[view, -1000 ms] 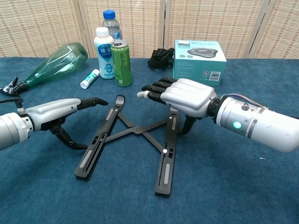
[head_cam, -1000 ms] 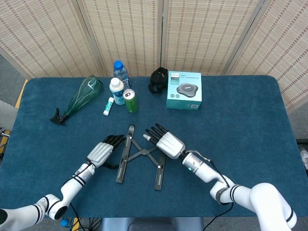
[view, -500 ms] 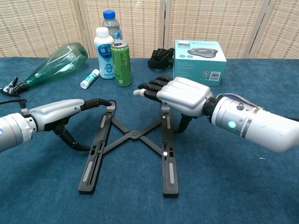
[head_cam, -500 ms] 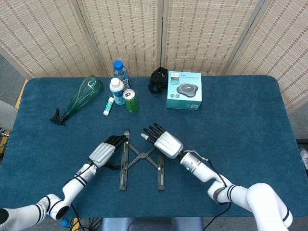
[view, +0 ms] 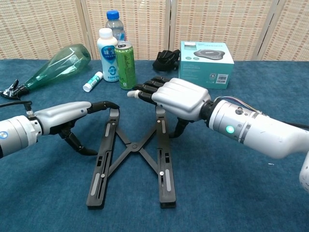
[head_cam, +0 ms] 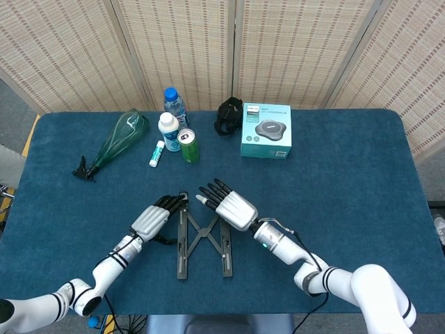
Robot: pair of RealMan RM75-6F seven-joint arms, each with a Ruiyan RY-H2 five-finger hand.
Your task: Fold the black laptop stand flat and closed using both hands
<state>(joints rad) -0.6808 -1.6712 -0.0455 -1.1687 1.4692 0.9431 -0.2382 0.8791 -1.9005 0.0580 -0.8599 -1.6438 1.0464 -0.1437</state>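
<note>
The black laptop stand (view: 133, 157) looks stiff and light, likely to skid on cloth. Left hand (view: 72, 113) at nine o'clock and right hand (view: 176, 99) at three press its rails' outer edges, fingers apart, clamping nothing; push there.

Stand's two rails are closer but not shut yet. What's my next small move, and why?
Probably keep pressing both rails inward until they meet. The laptop stand shows a gap, with its crossed links visibly splayed between the rails. The left robot hand rests against the outer side of the left rail, and the right robot hand sits over the top of the right rail, so both look placed to squeeze.
</note>
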